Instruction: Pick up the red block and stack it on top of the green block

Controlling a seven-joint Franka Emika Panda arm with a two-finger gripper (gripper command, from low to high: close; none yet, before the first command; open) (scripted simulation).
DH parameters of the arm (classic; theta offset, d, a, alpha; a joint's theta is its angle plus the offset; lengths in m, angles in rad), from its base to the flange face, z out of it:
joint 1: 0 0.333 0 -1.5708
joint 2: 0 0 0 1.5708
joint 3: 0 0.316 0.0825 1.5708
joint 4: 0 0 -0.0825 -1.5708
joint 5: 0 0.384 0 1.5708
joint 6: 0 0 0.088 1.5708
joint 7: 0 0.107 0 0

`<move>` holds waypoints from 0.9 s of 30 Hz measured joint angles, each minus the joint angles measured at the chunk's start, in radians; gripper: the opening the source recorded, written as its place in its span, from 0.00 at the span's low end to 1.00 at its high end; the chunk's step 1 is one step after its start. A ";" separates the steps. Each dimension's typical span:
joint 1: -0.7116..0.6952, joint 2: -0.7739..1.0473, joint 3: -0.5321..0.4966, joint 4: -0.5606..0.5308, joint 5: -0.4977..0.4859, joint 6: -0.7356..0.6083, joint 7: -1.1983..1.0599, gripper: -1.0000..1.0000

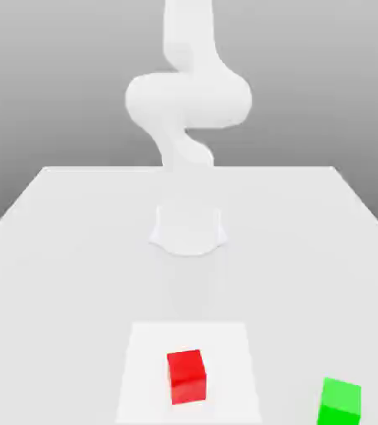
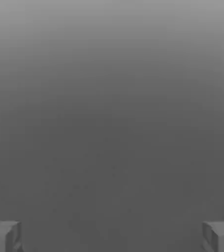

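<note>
Nothing of the stacking is done yet, as far as I can judge: both cubes sit apart on the pale, smooth white tabletop (image 1: 59,249), and the lifting, carrying and placing are all left to do. Going from the exterior view's left, the small bright red cube with matte, unmarked faces, the red block (image 1: 186,375), rests near the front edge on a slightly brighter square patch of the surface. Well apart from it, toward the exterior view's right and a little nearer the front, stands the small bright green cube of about the same size, the green block (image 1: 340,402), equally plain and sharp-edged. Behind them the glossy white, rounded arm (image 1: 188,95) curls up over its round base, far back from either cube. In the hand view the two-finger gripper (image 2: 112,236) has its grey, blocky fingertips (image 2: 3,236) spread as wide as they go, with nothing between them but blank grey background.
</note>
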 joint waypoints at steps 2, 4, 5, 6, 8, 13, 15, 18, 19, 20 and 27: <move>0.009 0.077 -0.010 -0.024 0.006 0.035 -0.021 0.50; 0.018 0.151 -0.019 -0.047 0.012 0.068 -0.041 0.50; 0.022 0.188 -0.023 -0.058 0.015 0.085 -0.051 0.50; 0.026 0.224 -0.027 -0.069 0.018 0.101 -0.061 0.50; 0.033 0.297 -0.034 -0.092 0.023 0.134 -0.081 0.50; 0.046 0.478 -0.045 -0.148 0.035 0.216 -0.129 0.50; 0.048 0.551 -0.047 -0.170 0.038 0.249 -0.147 0.50; 0.050 0.659 -0.049 -0.204 0.037 0.299 -0.170 0.50; 0.051 0.695 -0.049 -0.215 0.035 0.316 -0.176 0.50; 0.050 0.731 -0.050 -0.227 0.032 0.332 -0.182 0.50; 0.037 0.984 -0.036 -0.240 0.037 0.503 -0.211 0.50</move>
